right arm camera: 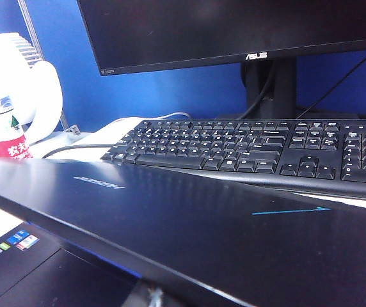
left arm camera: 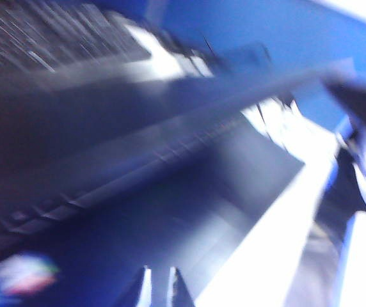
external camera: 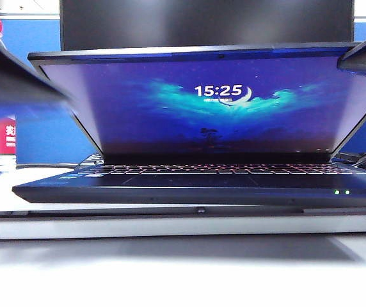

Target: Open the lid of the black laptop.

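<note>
Black laptop (external camera: pixel 196 185) base nearest; lid (external camera: pixel 202 96) part-raised, lit screen at 12 o'clock. Left gripper (left arm camera: pixel 159 288) blurred at 9, right gripper (right arm camera: pixel 151 297) under lid edge: grips undeterminable.

White table (external camera: pixel 170 268) carrying the black laptop (external camera: pixel 196 188), resting flat. Behind the laptop: a separate black keyboard (right arm camera: pixel 260 150), the ASUS monitor stand (right arm camera: pixel 272 86), and a red-labelled water bottle (right arm camera: pixel 0 131).
</note>
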